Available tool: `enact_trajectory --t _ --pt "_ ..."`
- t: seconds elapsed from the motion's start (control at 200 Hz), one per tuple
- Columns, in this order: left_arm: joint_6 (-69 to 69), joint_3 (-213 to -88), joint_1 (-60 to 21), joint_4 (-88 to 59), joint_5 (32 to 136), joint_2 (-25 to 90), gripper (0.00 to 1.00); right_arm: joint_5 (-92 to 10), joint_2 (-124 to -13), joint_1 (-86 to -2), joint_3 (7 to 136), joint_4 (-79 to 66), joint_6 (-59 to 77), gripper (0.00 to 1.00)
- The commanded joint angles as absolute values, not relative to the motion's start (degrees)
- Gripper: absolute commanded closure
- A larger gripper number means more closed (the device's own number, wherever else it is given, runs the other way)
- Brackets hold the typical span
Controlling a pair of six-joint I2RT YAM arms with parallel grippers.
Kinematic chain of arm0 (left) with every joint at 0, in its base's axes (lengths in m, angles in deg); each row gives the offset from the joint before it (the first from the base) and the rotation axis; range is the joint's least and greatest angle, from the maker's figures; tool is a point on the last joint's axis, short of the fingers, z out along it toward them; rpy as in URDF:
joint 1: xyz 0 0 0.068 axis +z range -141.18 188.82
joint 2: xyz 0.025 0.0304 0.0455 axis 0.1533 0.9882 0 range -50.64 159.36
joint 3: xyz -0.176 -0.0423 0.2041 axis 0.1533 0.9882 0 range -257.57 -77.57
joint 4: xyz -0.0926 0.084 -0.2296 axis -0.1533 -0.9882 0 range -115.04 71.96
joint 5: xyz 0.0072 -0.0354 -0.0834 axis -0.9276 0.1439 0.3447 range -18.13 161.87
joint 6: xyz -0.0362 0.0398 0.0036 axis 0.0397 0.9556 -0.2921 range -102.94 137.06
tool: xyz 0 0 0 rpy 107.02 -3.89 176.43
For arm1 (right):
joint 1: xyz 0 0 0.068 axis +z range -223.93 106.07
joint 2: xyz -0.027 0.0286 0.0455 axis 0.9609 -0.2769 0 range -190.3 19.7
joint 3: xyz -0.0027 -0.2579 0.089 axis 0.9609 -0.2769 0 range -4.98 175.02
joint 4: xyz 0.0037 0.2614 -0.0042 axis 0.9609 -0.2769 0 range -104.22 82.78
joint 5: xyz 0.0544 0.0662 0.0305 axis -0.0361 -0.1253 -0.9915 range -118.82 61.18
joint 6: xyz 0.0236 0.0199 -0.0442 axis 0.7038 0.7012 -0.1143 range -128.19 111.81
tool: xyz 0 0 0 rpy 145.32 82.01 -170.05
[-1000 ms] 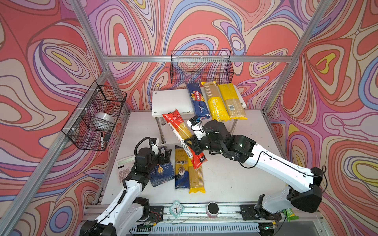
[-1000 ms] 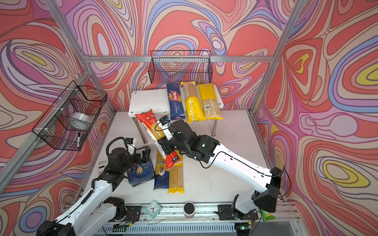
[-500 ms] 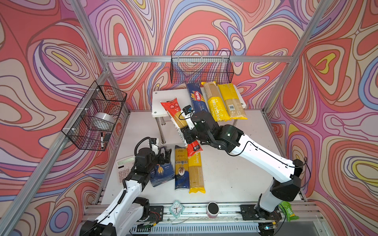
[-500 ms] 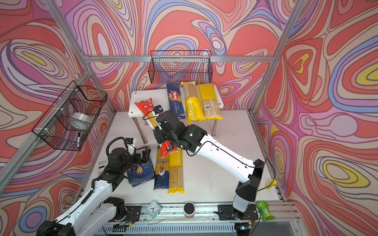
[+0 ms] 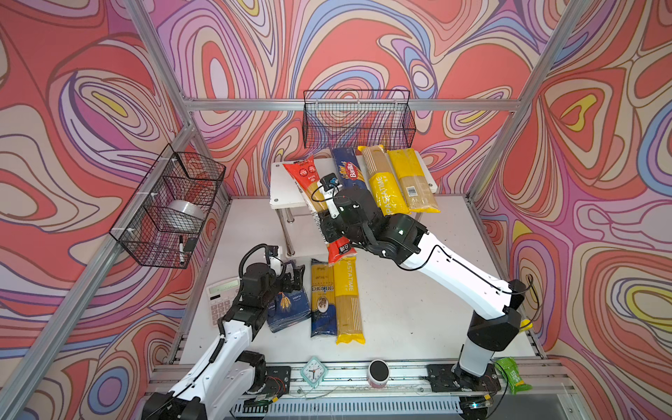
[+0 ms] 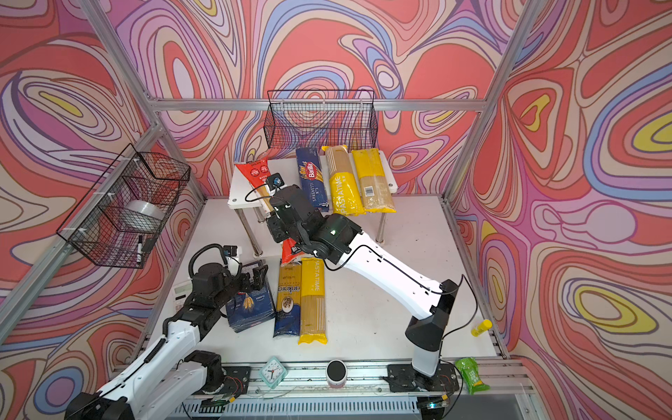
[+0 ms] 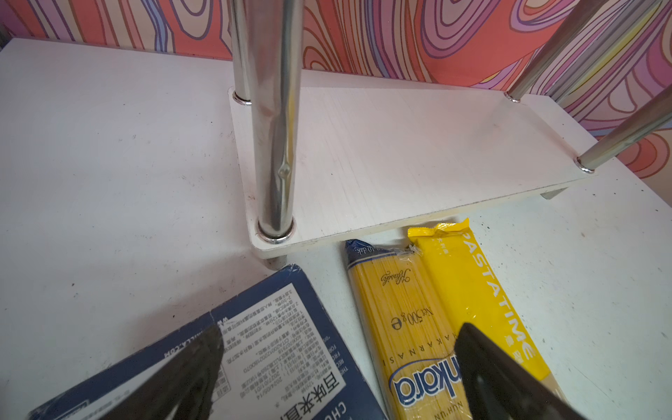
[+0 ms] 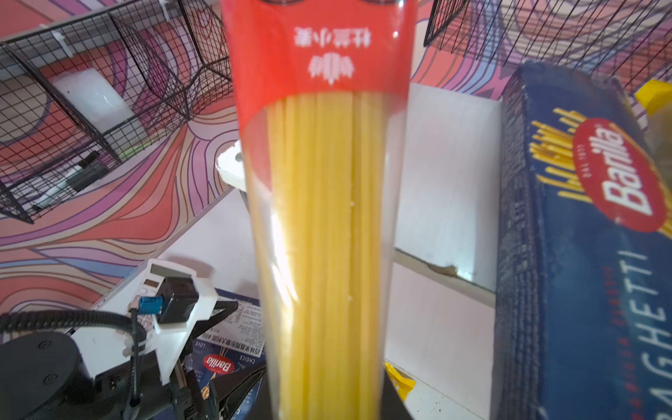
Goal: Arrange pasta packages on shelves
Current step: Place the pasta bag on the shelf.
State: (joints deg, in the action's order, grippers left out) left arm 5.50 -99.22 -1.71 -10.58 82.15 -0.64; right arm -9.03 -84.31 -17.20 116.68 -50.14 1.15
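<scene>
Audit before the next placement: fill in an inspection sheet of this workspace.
Surface: white table, a few dark specks.
Job's things: Barilla box, PASTATIME bag, barcode bag on top shelf; red bag in right hand, far end over that shelf; wide box, dark-blue bag, yellow bag on table; lower shelf bare.
Clutter: calculator, clock, cup, green packet, yellow stick.
Hands: left hand open, over wide box and dark-blue bag; right hand shut on red bag.
Cables: coiled cable at left wrist; black cable looping by right arm's base.
Surroundings: back basket, nothing seen inside; side basket holds tape roll, marker; patterned walls.
</scene>
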Motion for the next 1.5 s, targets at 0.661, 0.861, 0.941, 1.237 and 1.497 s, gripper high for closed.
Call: enact_trajectory --t 0.661,0.861,0.941,1.237,1.497 --pt "6.07 -98.84 -1.90 -10.68 82.40 -1.24 0.00 -1.98 -90.33 -20.24 129.45 -38.46 -5.91 0.76" --pt "6.16 -98.98 -1.91 -10.67 82.51 -1.16 0.00 -4.45 -92.40 -22.73 131.88 -38.19 -4.97 0.76" --pt "6.16 -98.92 -1.91 -10.74 82.42 -1.20 0.00 -4.80 -93.43 -23.41 132.86 -38.01 -4.88 0.76" --pt "6.07 -99.17 -1.91 -10.76 82.29 -0.67 0.00 -6.28 -95.20 -26.43 133.62 -38.28 -2.98 0.71" --pt "6.03 -99.17 -1.91 -10.77 82.34 -0.72 0.00 -8.57 -95.61 -28.18 131.90 -38.13 -0.41 0.66"
